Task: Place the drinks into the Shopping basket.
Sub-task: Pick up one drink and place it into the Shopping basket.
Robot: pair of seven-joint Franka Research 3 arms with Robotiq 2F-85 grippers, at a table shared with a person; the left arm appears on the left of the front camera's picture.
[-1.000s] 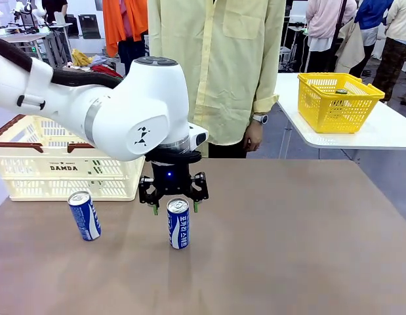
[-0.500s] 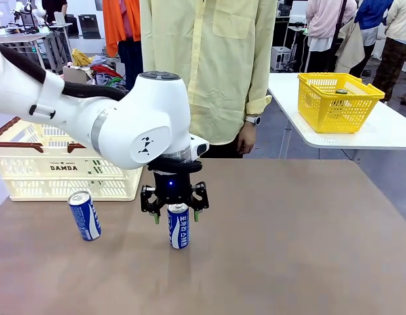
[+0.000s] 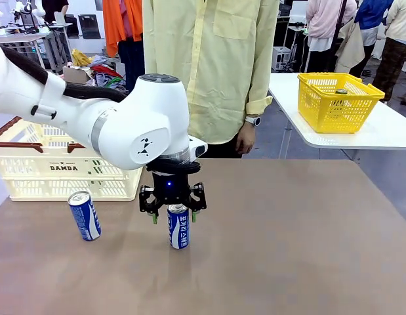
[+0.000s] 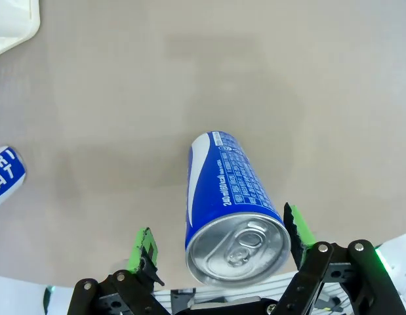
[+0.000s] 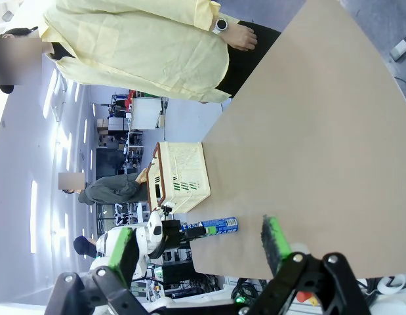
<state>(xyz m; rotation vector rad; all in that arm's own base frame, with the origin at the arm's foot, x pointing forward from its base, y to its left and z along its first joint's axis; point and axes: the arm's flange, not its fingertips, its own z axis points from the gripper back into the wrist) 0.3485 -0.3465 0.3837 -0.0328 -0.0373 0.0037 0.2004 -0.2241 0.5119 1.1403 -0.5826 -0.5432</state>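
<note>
Front view: left gripper [image 3: 173, 216] is open, nothing held. Its jaws straddle the top of the blue-and-white can [image 3: 178, 230]. That can stands on the table [image 3: 288, 249], off the right front corner of the Shopping basket [image 3: 65, 174], on the robot's side and clear of it. Its long axis is vertical, silver top up, lettering running down the side. A second can [image 3: 84, 215] stands upright just in front of the basket's front wall.

Risk here: the jaws look set only around the upper part of a tall, slim can. A high pinch could let it pivot, or knock it over on closing.

Left wrist view: open green pads [image 4: 142, 246] sit either side of the can [image 4: 232, 203], whose pull-tab end faces the camera and whose body runs away toward the table. It's off-centre – one pad is just beside the rim, the other well apart. My read: closing as is could shove the can sideways before the far pad lands, so it might tip or twist. The basket corner [image 4: 12, 20] is at the far edge, the second can [image 4: 2, 174] between it and the gripper. A low carry to the basket could clip that can.

Right wrist view: right gripper [image 5: 197, 243] is open and empty – well away from the basket [image 5: 183, 170]. A blue can [image 5: 212, 228] shows near the basket's front wall; the view is rolled, so it only looks sideways. Can't tell which can it is.
</note>
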